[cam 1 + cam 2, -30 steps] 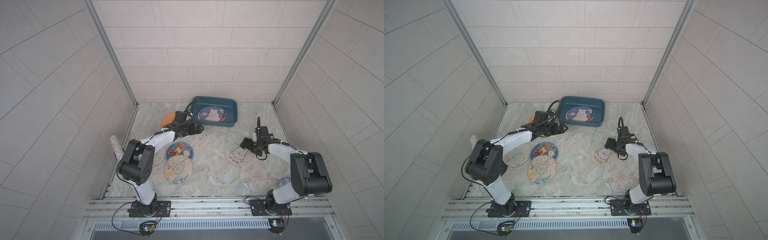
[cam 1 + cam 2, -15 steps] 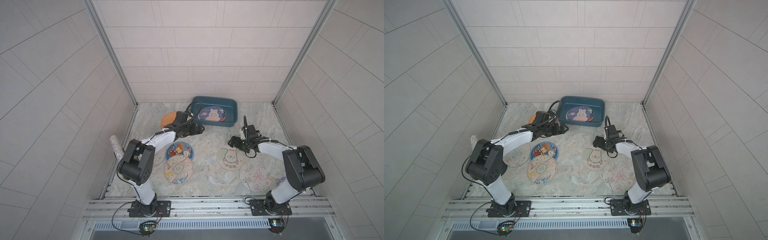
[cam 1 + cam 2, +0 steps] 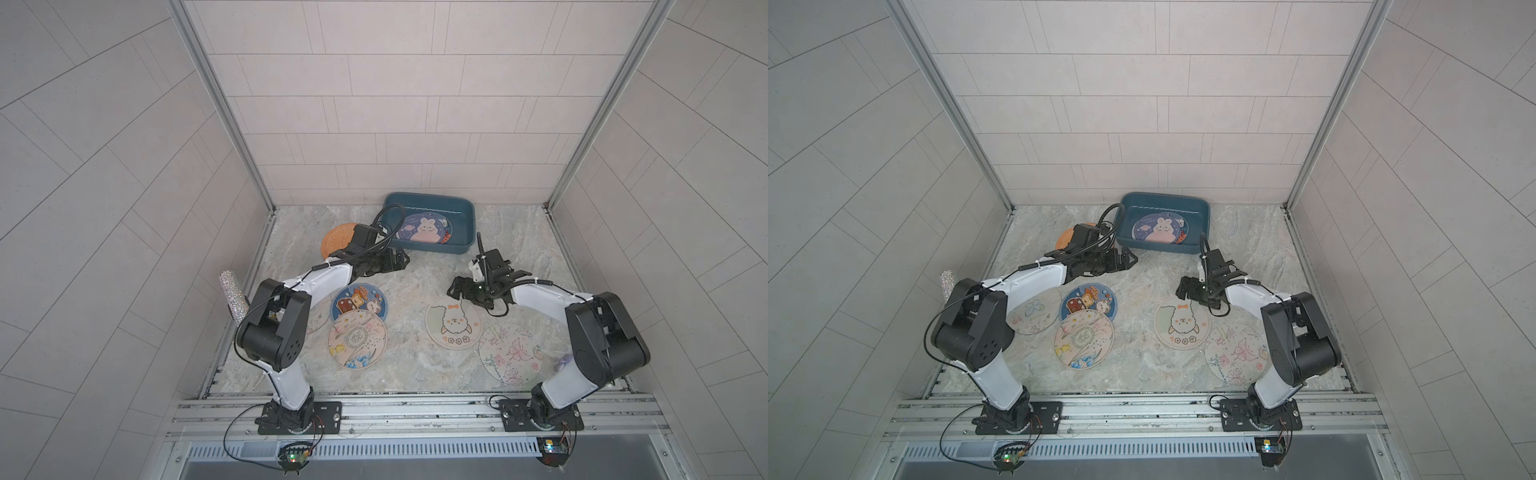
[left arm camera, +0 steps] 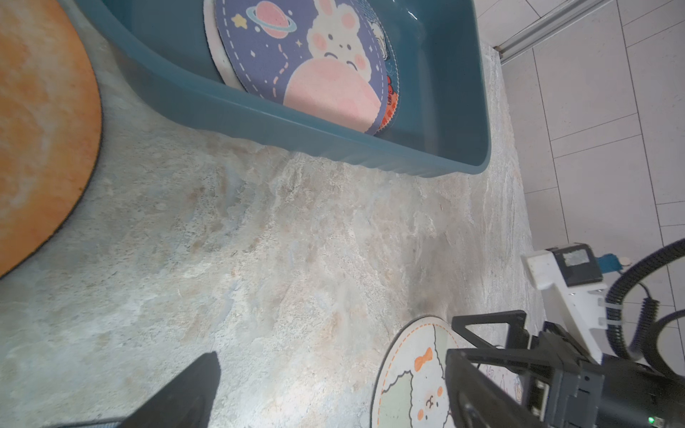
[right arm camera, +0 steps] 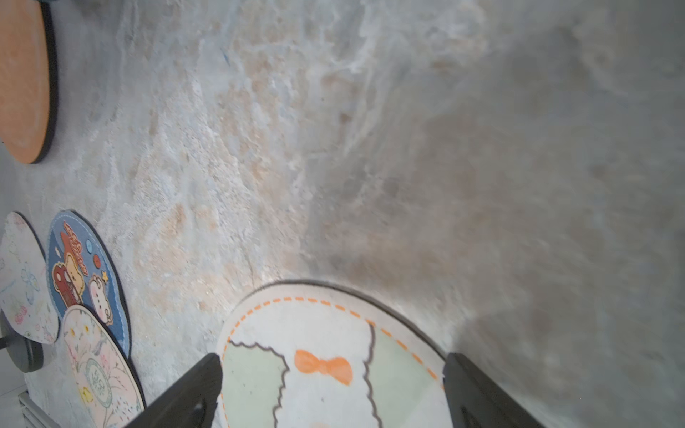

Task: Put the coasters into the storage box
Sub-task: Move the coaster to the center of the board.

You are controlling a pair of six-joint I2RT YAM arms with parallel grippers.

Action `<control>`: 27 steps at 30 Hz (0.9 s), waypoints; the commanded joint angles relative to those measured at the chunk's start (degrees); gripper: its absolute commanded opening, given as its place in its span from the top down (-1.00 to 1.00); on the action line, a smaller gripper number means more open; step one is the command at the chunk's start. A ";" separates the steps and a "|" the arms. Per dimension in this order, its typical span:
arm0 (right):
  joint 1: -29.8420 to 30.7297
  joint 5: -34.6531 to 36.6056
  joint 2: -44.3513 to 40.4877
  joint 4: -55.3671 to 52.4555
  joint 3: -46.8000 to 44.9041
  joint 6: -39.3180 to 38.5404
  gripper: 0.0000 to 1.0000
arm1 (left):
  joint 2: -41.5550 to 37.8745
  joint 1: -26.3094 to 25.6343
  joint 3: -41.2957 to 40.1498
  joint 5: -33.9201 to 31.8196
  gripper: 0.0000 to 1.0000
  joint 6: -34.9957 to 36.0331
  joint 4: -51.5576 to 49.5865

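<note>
The worktop [image 3: 415,270] is carrying six loose coasters [image 3: 357,340]. The storage box [image 3: 463,235] at its far edge is already holding the bunny coaster [image 3: 424,227] (lying on at least one more). The sheep coaster [image 3: 453,323] is lying flat near the right arm. The right claw [image 5: 330,359] is hovering wide open over its box-side rim, gripping nothing. The left claw [image 3: 401,262] is waiting open and empty before the box. A pick-up seems to be starting: the right claw will be needing to drop, pinch that thin rim and lift.
</note>
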 commanded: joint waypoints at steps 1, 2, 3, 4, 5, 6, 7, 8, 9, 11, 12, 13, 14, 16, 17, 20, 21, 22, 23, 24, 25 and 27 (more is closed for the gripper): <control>-0.93 3.41 -4.19 -9.46 -1.25 -2.92 -0.91 | -1.66 -0.46 -1.03 -0.40 -0.99 -0.17 0.32; -1.02 3.97 -5.03 -10.27 -1.94 -3.00 -0.91 | -1.75 -0.46 -1.12 -0.47 -0.99 -0.10 0.36; -1.24 4.37 -5.96 -10.76 -2.91 -2.93 -0.91 | -1.87 -0.61 -1.31 -0.50 -0.99 -0.09 0.35; -1.52 4.35 -6.53 -10.91 -3.92 -2.75 -0.91 | -1.84 -0.68 -1.34 -0.58 -0.99 -0.14 0.31; -1.76 4.04 -6.81 -10.87 -4.51 -2.63 -0.91 | -1.79 -0.68 -1.40 -0.41 -0.99 -0.14 0.15; -1.90 3.79 -6.79 -10.83 -5.23 -2.66 -0.90 | -1.58 -0.76 -1.35 -0.24 -0.99 -0.17 0.07; -1.91 3.45 -6.66 -10.50 -5.90 -2.70 -0.90 | -1.55 -0.75 -1.31 0.00 -0.99 -0.19 0.00; -1.91 3.02 -6.55 -10.01 -6.40 -2.70 -0.90 | -1.40 -0.84 -1.26 -0.03 -0.99 -0.29 -0.04; -1.91 2.51 -6.43 -9.37 -6.91 -2.62 -0.90 | -1.36 -0.93 -1.30 0.04 -0.99 -0.35 -0.10; -1.91 1.40 -6.15 -8.41 -7.75 -2.44 -0.89 | -1.52 -1.11 -1.31 0.06 -0.99 -0.35 -0.18; -1.86 0.89 -6.07 -8.16 -8.09 -2.27 -0.89 | -1.57 -1.12 -1.30 0.00 -0.99 -0.35 -0.24; -1.82 0.31 -6.03 -7.81 -8.41 -2.17 -0.88 | -1.65 -1.23 -1.25 -0.04 -0.99 -0.35 -0.35; -1.74 -0.13 -5.93 -7.63 -8.70 -2.02 -0.87 | -1.85 -1.22 -1.34 -0.01 -0.99 -0.30 -0.49; -1.41 -1.05 -6.06 -7.10 -9.12 -1.96 -0.86 | -1.92 -1.35 -1.45 0.04 -0.99 -0.35 -0.90; -1.00 -1.46 -5.99 -6.97 -9.26 -1.84 -0.85 | -1.92 -1.38 -1.53 0.11 -0.99 -0.45 -1.29; 0.56 -2.63 -5.72 -6.44 -9.59 -1.10 -0.80 | -1.95 -1.61 -1.85 0.47 -0.99 -0.53 -2.53; 1.34 -2.87 -5.58 -6.29 -9.66 -0.67 -0.78 | -1.96 -1.73 -2.07 0.60 -0.99 -0.52 -2.89; 2.02 -3.02 -5.45 -6.17 -9.78 -0.23 -0.75 | -2.17 -1.82 -2.36 0.52 -0.99 -0.61 -3.09; 2.68 -3.12 -5.37 -5.92 -9.96 0.32 -0.72 | -2.52 -1.91 -2.77 0.39 -0.99 -0.69 -3.11; 3.37 -3.26 -5.27 -5.70 -10.18 0.84 -0.71 | -2.87 -2.09 -3.28 0.22 -0.99 -0.88 -3.07; 3.89 -3.36 -5.27 -5.33 -10.44 1.32 -0.69 | -3.20 -2.17 -3.77 0.06 -0.99 -1.04 -3.11; 4.83 -3.46 -5.26 -4.71 -10.91 2.19 -0.64 | -4.00 -2.57 -4.78 -0.06 -0.99 -1.36 -3.17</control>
